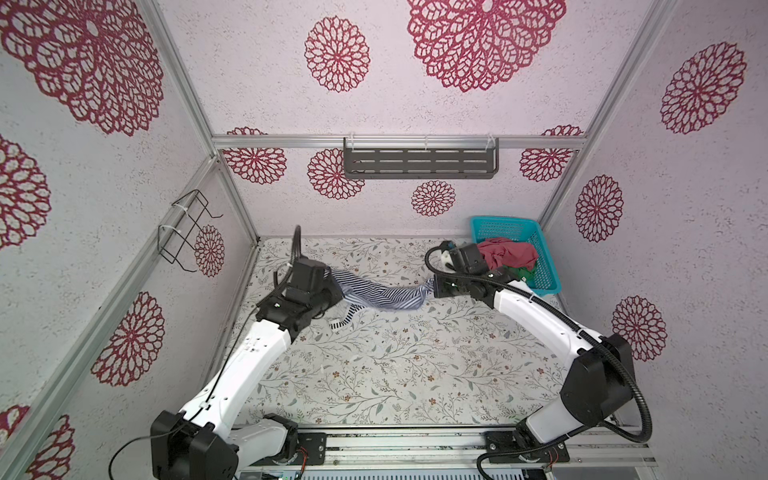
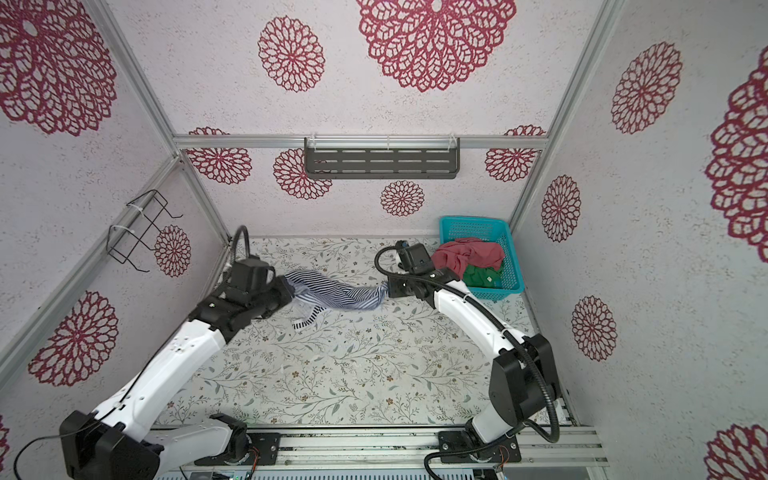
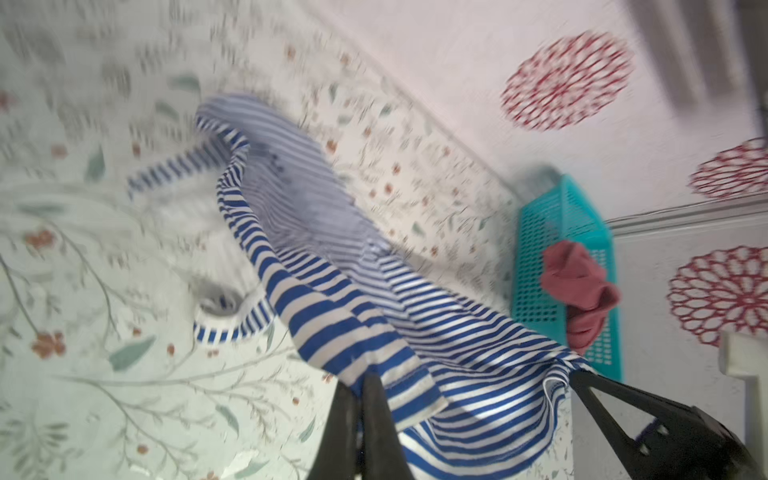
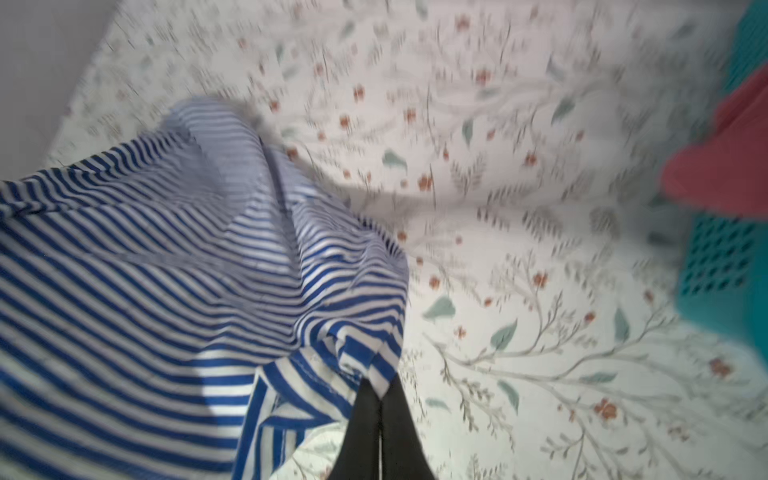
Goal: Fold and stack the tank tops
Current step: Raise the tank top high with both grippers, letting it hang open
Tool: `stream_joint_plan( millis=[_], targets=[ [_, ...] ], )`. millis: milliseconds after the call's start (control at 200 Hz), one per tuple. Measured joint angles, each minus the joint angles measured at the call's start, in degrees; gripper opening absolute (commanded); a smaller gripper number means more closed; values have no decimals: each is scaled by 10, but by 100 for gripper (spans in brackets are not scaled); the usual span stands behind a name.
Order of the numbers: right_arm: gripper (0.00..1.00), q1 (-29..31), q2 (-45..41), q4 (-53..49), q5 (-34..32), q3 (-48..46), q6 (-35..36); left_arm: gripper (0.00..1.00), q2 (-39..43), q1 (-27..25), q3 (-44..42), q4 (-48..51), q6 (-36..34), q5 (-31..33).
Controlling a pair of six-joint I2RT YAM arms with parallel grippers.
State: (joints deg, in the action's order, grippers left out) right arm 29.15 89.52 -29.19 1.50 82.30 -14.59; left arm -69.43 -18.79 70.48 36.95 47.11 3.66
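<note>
Two grippers are clamped on one garment. The left gripper [image 3: 357, 384] has its dark fingers pressed together on a hem of the striped tank top [image 1: 386, 293], and the right gripper [image 4: 380, 388] pinches another edge of it, jaws tight together. The navy-and-white cloth hangs between them as a sagging, twisted band above the far half of the desk [image 1: 395, 365]; one striped strap [image 1: 340, 322] dangles to the desk or just above it. Both wrist views are blurred.

At the desk's far right corner stands a teal mesh basket [image 1: 498, 220]. The red-pink tank top [image 1: 507, 253] lies heaped in it, crumpled and spilling over a basket wall, with the green tank top [image 1: 521, 274] bunched under it.

A pale sheet printed with thin leafy sprigs and small flowers covers the desk. Textured white walls [image 1: 257, 62] with red lacy rosettes enclose it in an aluminium frame; a dark slotted shelf [image 1: 419, 160] hangs on the back wall and a black wire rack [image 1: 187, 232] on the left wall.
</note>
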Motion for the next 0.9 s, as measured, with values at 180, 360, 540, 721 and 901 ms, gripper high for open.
stream_joint_plan(
  millis=[180, 360, 540, 721, 901],
  targets=[
    [0, -9, -5, -27, -15, 146, 52, 0, -40, 11, 286, 128, -128, 51],
    [0, -8, -56, -58, -8, 194, 86, 0, -80, 10, 483, 221, -207, 78],
    [0, -9, -121, -98, 21, 239, 90, 0, -73, 7, 532, 277, -238, 68],
    [0, -12, -120, -117, 45, 256, 85, 0, -87, 54, 494, 284, -249, 5],
    [0, -43, 20, -93, 73, 333, 91, 0, -205, 126, 513, 238, -253, -57]
  ],
)
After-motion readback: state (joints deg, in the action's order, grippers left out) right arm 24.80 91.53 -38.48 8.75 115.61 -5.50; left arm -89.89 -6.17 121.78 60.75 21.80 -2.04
